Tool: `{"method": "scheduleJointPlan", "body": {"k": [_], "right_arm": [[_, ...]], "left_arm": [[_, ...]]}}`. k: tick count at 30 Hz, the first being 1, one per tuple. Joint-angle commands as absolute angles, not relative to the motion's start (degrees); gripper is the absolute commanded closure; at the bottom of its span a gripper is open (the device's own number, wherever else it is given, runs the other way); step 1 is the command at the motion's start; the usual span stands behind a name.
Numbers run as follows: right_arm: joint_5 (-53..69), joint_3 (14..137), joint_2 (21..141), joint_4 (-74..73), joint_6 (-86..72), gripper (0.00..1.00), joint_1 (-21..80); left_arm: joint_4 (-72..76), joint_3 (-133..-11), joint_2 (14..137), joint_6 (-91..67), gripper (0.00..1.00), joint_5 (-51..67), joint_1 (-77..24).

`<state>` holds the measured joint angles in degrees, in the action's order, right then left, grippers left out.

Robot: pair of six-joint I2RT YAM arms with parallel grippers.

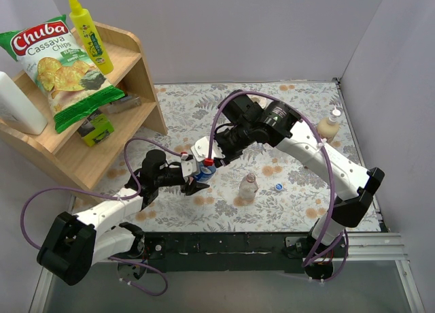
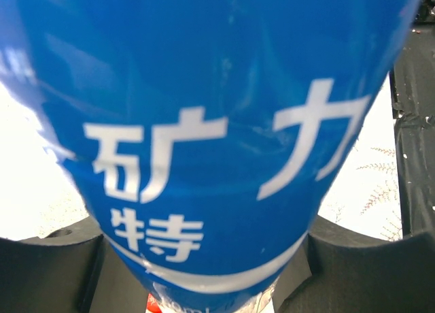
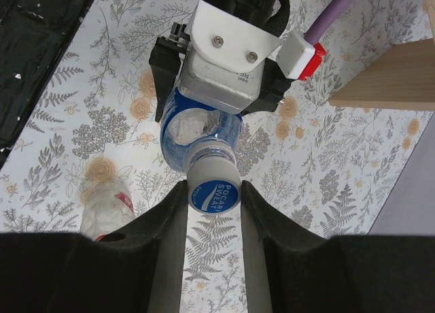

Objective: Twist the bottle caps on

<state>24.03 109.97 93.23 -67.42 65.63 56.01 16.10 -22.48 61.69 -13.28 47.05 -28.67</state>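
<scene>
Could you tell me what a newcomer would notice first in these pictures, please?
The two claws meeting mid-table: the left claw grips a blue-labelled bottle while the right claw pinches its blue cap. Next, the bright Chuba chips bag on the wooden shelf, far left.

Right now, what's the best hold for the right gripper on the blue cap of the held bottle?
Likely the round side wall, coming end-on along the neck. The blue cap faces the right gripper squarely, printed top towards it, a finger on each side, while the left gripper clamps the blue bottle.
</scene>
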Motion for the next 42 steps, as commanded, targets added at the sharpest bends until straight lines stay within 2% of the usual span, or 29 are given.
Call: {"method": "scheduleJointPlan", "body": {"k": [1, 6, 13, 20, 28, 38, 42], "right_arm": [[24.08, 109.16, 93.16, -70.84, 68.29, 0.77, 56.6], [23.3, 110.65, 95.01, -71.72, 68.91, 0.77, 56.6], [19.16, 105.12, 92.11, -64.52, 69.78, 0.76, 57.13], [18.46, 104.85, 91.84, -64.95, 70.4, 0.76, 57.3], [21.27, 107.93, 95.1, -70.66, 68.82, 0.77, 57.22], [22.94, 111.17, 100.45, -71.2, 51.97, 0.79, 55.99], [22.85, 116.88, 104.67, -72.33, 36.87, 0.82, 55.72]], "left_arm": [[21.19, -23.11, 60.21, -11.96, 1.0, 49.57, -28.74], [19.6, -23.64, 60.21, -7.65, 1.0, 50.27, -28.74], [17.93, -23.99, 60.03, -5.8, 1.0, 50.19, -28.74], [18.01, -23.73, 60.21, -5.72, 1.0, 50.01, -28.74], [29.76, -19.78, 57.75, -7.2, 1.0, 46.59, -28.74], [40.25, -19.07, 59.32, -16.87, 1.0, 39.47, -28.83], [42.71, -19.51, 60.29, -19.16, 1.0, 34.64, -29.09]]}}
